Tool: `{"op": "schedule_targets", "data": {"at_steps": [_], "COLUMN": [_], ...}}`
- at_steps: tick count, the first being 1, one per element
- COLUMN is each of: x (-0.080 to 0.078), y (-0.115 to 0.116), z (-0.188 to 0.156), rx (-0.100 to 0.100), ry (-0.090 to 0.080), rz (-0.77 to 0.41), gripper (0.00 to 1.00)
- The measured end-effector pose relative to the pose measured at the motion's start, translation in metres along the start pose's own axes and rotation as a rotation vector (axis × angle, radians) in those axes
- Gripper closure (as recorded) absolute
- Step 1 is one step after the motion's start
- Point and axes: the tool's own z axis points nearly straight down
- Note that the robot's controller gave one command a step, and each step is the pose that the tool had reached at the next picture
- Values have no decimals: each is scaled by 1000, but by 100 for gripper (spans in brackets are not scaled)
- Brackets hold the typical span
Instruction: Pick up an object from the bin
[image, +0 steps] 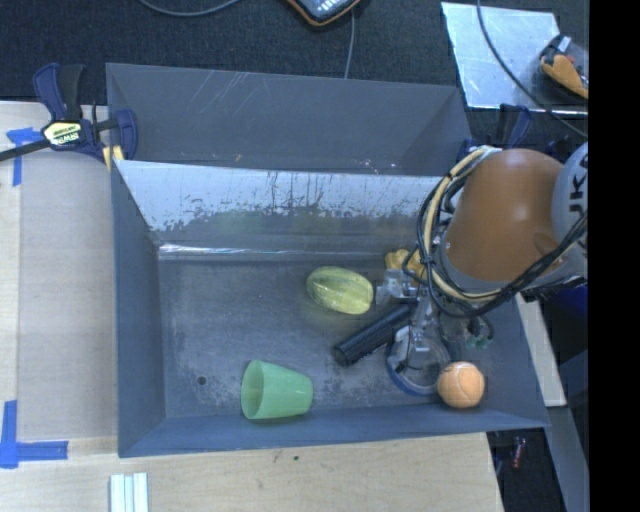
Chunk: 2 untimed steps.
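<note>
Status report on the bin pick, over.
End effector low in bin, right side, beside black cylinder. Orange ball close by. Green cup, yellow-green oval apart.

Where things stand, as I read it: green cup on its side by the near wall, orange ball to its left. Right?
Not quite. The camera view shows the orange ball right of the green cup, which does lie on its side by the near wall.

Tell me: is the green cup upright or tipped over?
Tipped over. The green cup lies on its side on the bin floor, its wall facing up.
</note>
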Motion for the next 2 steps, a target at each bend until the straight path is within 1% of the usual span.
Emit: {"op": "schedule_targets", "data": {"at_steps": [1,2], "x": [-2,-33], "y": [0,-64], "z": [-5,97], "rx": [1,2], "ry": [-9,-6], "rz": [-2,-131], "gripper": [0,0]}}
